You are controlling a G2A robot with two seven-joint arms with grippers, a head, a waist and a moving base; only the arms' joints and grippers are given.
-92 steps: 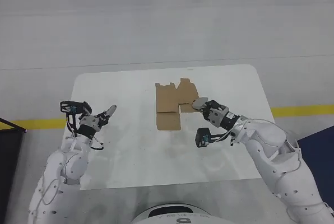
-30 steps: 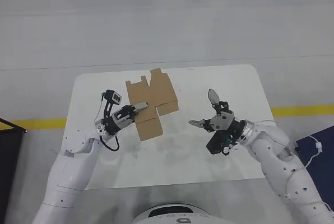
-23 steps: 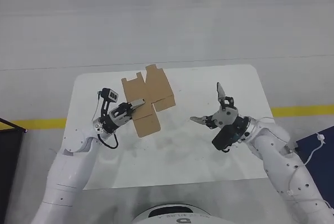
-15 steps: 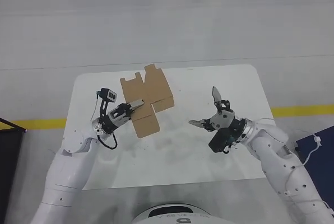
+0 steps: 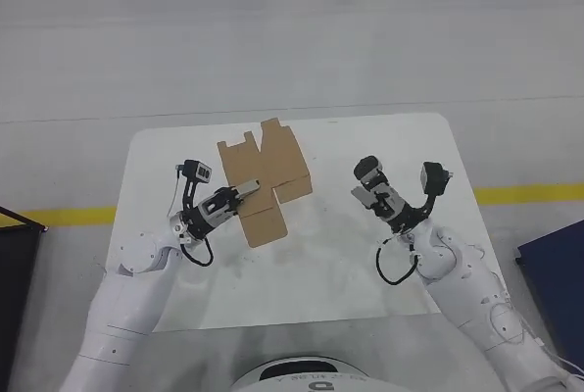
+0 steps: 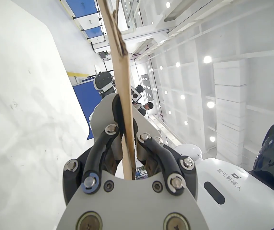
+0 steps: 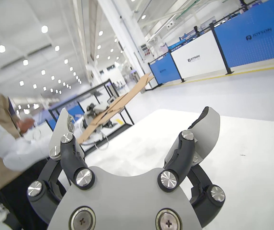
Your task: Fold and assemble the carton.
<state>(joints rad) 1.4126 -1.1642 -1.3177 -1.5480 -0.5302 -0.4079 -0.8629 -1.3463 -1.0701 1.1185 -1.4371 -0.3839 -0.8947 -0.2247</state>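
The flat brown carton (image 5: 270, 176) is lifted off the white table (image 5: 302, 284), over its far-left part, tilted, with flaps along its far edge. My left gripper (image 5: 241, 190) is shut on the carton's near-left edge. In the left wrist view the cardboard edge (image 6: 117, 56) runs straight out between the shut fingers (image 6: 114, 111) of that gripper (image 6: 125, 113). My right gripper (image 5: 364, 184) hovers over the table to the right of the carton, apart from it. It stands open with nothing between its fingers (image 7: 206, 123), and the carton (image 7: 117, 102) shows farther off beyond this gripper (image 7: 137, 120).
The table's near half and right side are bare. A yellow floor line (image 5: 537, 193) runs behind both table sides. A black frame (image 5: 3, 245) stands at the left and a blue barrier (image 5: 566, 274) at the right.
My right wrist has turned so the open gripper now points toward the carton. The left gripper has shifted the carton to the left.
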